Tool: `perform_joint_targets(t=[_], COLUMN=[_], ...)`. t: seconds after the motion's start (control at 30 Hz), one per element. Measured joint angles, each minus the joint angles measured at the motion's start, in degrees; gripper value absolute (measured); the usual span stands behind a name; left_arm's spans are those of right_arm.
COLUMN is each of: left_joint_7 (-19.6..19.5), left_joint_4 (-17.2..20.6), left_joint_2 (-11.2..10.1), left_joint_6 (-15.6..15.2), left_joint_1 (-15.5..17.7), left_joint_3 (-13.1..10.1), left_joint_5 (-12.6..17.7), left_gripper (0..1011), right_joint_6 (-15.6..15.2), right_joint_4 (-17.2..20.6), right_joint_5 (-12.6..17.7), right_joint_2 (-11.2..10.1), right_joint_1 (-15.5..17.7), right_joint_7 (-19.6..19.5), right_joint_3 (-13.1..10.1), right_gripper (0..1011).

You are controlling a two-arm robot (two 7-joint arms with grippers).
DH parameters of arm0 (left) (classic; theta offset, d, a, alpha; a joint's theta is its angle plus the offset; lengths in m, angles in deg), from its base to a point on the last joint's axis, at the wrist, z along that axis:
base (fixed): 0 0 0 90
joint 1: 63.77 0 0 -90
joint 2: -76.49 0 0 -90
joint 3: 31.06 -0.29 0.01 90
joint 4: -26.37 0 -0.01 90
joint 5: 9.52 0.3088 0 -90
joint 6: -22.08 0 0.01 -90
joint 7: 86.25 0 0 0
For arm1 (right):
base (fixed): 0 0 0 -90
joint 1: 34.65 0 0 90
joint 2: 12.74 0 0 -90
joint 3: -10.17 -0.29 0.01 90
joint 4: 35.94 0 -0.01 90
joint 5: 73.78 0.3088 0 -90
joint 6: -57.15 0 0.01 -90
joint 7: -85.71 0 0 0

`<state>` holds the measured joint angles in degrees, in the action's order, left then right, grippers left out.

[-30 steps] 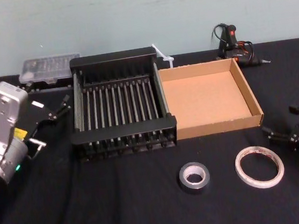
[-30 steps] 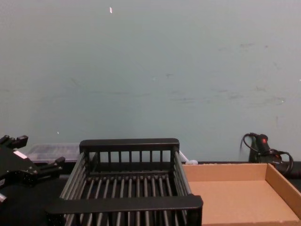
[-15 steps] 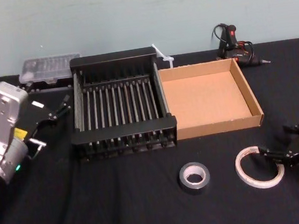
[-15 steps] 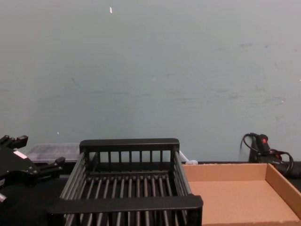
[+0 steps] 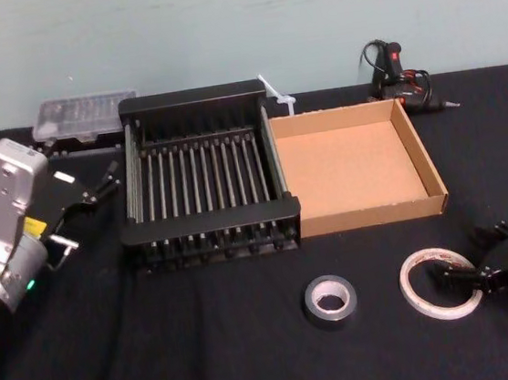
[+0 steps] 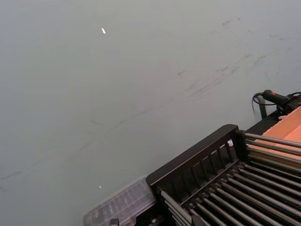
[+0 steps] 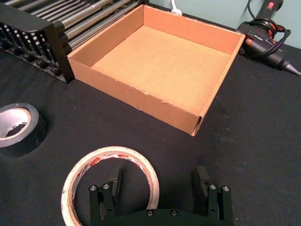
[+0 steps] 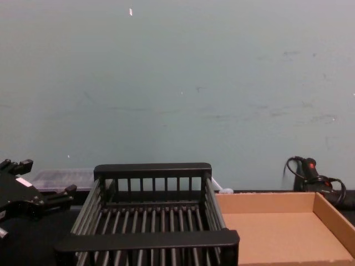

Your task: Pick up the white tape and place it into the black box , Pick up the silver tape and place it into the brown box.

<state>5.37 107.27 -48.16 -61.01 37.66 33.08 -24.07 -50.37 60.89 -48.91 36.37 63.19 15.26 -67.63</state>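
The right gripper [image 5: 470, 273] has come in from the right and dropped low over the white tape [image 5: 406, 288], which lies flat on the black desk [image 5: 208, 351] at the near right. In the right wrist view the gripper [image 7: 157, 186] is spread wide across the roll's near rim, one finger over the hole and the other outside it. I judge it is lined up for the first pick and needs only to settle and close. Red print runs round the tape's [image 7: 109, 151] inner edge, too small to read. The silver tape [image 5: 313, 307] sits untouched just left of it. Farther back the black box [image 5: 210, 221] and brown box [image 5: 367, 214] stand side by side, both empty. The left gripper [image 5: 104, 181] is parked beside the black box, fingers apart
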Motion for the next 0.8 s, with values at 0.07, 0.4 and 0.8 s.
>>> perform_joint_targets(t=[0.07,0.4,0.8], left_joint_7=[0.0,0.0,0.0], left_joint_4=[0.0,0.0,0.0], left_joint_2=[0.0,0.0,0.0], left_joint_6=[0.0,0.0,0.0], left_joint_1=[0.0,0.0,0.0], left_joint_3=[0.0,0.0,0.0], left_joint_5=[0.0,0.0,0.0], left_gripper=[1001,1001,1001], right_joint_6=[-0.1,-0.6,-1.0], right_joint_4=[-0.3,-1.3,-1.8], right_joint_5=[-0.4,-1.5,-2.4], right_joint_2=[0.3,1.3,1.9], right_joint_1=[-0.2,-0.8,-1.2], right_joint_7=[0.3,1.0,1.8], right_joint_3=[0.0,0.0,0.1], right_gripper=[1002,1002,1002])
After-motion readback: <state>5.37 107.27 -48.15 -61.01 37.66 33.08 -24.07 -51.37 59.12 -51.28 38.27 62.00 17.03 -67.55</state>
